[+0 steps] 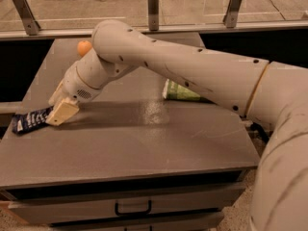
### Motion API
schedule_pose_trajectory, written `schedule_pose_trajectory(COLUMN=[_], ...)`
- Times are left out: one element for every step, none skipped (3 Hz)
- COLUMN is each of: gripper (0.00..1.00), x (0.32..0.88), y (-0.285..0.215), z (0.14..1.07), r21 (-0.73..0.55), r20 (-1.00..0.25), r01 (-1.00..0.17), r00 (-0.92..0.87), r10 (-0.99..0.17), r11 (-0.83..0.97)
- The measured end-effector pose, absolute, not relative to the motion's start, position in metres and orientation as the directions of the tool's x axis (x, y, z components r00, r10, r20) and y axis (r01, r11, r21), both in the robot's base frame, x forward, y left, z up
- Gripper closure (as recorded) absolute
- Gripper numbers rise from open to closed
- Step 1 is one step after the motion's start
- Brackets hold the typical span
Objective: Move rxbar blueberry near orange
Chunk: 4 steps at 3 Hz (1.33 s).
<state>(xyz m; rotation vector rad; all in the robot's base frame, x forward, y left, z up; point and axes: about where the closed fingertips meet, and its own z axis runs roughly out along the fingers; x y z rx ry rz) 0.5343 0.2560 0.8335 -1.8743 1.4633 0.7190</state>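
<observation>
Nearest to us is the drawer front with its dark handle (133, 208), and above it the grey table (144, 148), bare along its front. At the left edge of the top lies the rxbar blueberry (30, 121), flat, its dark blue wrapper reaching out to the table's rim. The gripper (60, 113) sits low at the bar's right end, touching or overlapping it, with its pale tip angled down towards the surface. We judge that it is there to take the bar by that end, since the bar lies too flat to be taken from the side. Whether it is open around the wrapper or already closed on it, we cannot tell, because its own body hides the contact.

Further back, the thick arm (192, 76) crosses the table from the right, and just behind it, near the middle, a green chip bag (180, 92) peeks out, partly covered. Beyond that, towards the far left corner, we see the orange (83, 47), almost fully in view beside the arm's elbow and well apart from the bar. So the bar has only part of the depth of the table to travel. Behind everything runs a railing (153, 8) with metal posts.
</observation>
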Motion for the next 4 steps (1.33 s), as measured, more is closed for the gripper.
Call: schedule_pose_trajectory(gripper=[0.88, 1.00, 1.00, 1.00], x=[0.532, 0.538, 0.562, 0.594], y=[0.247, 0.222, 0.175, 0.123], z=[0.833, 0.836, 0.861, 0.899], r21=[-0.132, -0.135, -0.205, -0.318], r20=[-0.758, -0.751, -0.722, -0.709], r01=[-0.981, -0.987, -0.979, -0.943], r00=[0.194, 0.161, 0.154, 0.169], r10=[-0.622, -0.640, -0.675, -0.684], r11=[-0.145, -0.090, -0.003, 0.097])
